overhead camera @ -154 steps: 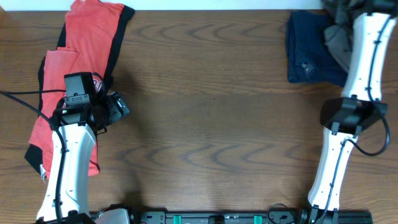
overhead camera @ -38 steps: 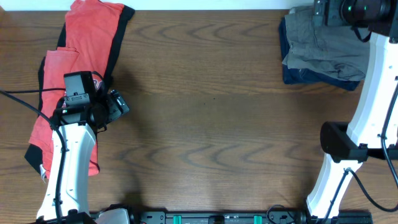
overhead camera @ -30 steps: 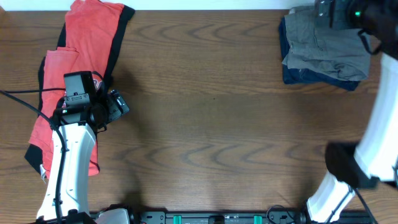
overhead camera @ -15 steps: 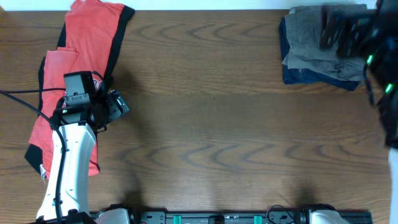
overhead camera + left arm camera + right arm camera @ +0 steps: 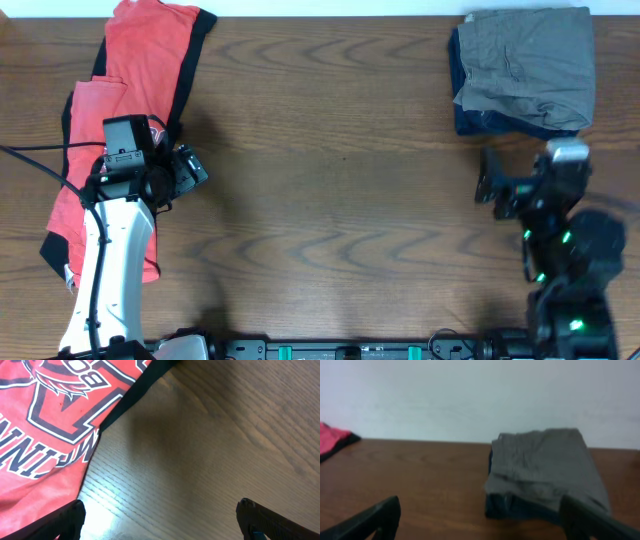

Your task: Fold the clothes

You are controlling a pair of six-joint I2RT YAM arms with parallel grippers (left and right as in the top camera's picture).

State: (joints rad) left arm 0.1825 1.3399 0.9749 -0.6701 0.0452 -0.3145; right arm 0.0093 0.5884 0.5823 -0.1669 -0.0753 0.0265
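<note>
The grey-khaki shorts [image 5: 525,60] lie folded in a compact rectangle at the 1 o'clock corner of the bench [image 5: 340,200]. They rest on a dark navy garment [image 5: 472,122] whose edge shows along their 6 and 9 o'clock sides, and nothing grips them. The right gripper [image 5: 482,522] sits at about 6 o'clock of the shorts, well apart from them, its jaws spread wide and empty. The left gripper [image 5: 160,527], its jaws likewise wide apart and empty, hangs over bare wood just at 3 o'clock of the red T-shirt [image 5: 140,60], which lies along the 9 to 11 o'clock edge.
</note>
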